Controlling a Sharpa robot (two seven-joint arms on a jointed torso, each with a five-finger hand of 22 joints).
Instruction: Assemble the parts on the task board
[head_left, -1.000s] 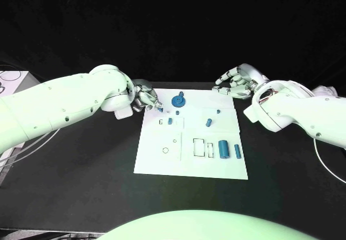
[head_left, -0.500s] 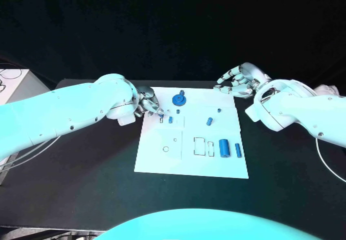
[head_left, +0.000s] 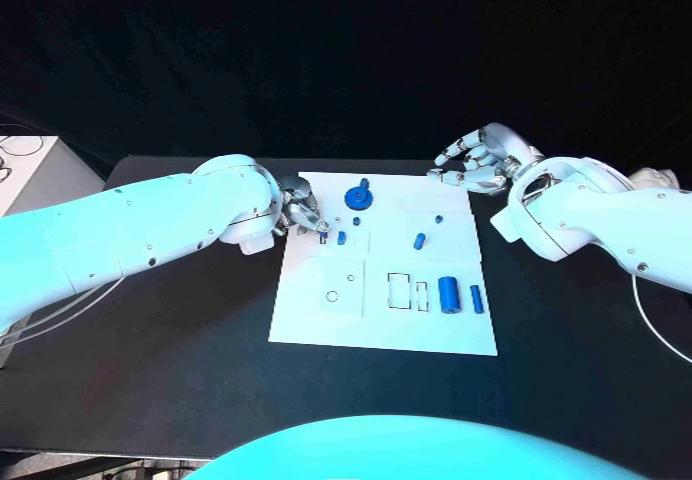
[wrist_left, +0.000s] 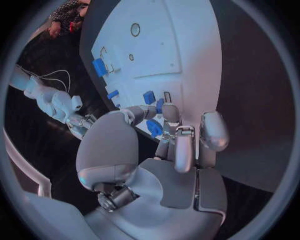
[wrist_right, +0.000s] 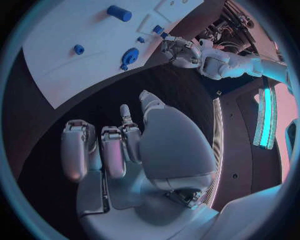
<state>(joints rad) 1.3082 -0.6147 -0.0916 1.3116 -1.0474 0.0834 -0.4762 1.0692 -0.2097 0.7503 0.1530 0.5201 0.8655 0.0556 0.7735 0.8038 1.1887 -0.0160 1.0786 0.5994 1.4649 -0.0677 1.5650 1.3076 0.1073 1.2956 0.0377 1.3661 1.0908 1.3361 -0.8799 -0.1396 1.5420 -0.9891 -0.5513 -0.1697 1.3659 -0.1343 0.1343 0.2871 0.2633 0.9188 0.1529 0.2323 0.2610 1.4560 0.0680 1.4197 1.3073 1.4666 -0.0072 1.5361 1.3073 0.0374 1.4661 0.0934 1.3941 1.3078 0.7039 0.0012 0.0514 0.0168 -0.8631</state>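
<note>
You have two smooth white arm shells with small dark screw holes, a thin cable trailing under each, and silver segmented hands: left hand (head_left: 299, 208), right hand (head_left: 476, 160).

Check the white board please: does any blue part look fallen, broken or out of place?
Nothing stands out. The blue parts lie or stand on the task board, which sits flat on the table. The left hand is at its edge by a small blue part; the right hand hovers off the far corner.

A black table (head_left: 159, 340) is seen under dark surroundings. A white box (head_left: 32, 165) with black cables is set beside its far left corner. Blackness is seen beyond.
</note>
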